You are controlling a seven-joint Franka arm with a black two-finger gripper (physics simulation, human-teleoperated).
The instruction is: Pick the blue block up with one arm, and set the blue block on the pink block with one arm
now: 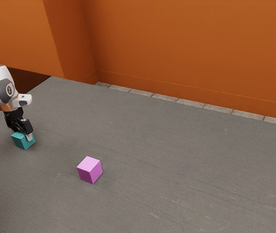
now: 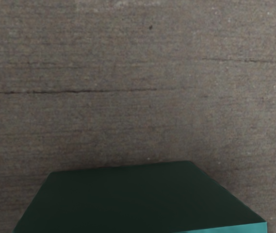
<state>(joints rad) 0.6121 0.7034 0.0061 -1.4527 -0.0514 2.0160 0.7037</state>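
— Two blocks, one arm: where does the blue block (image 1: 21, 142) sit?
— Directly beneath the gripper (image 1: 26, 135), at the table's (image 1: 176, 145) nine o'clock side in the exterior view. Whether it is clamped or merely straddled, I cannot tell.
— And the pink block (image 1: 89, 169)?
— Well apart, at four o'clock from the blue block.

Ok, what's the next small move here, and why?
Probably a short straight lift, once grip is confirmed: the pincer is down on the blue block, resting on the table, and the pink block stands apart toward the exterior view's right.
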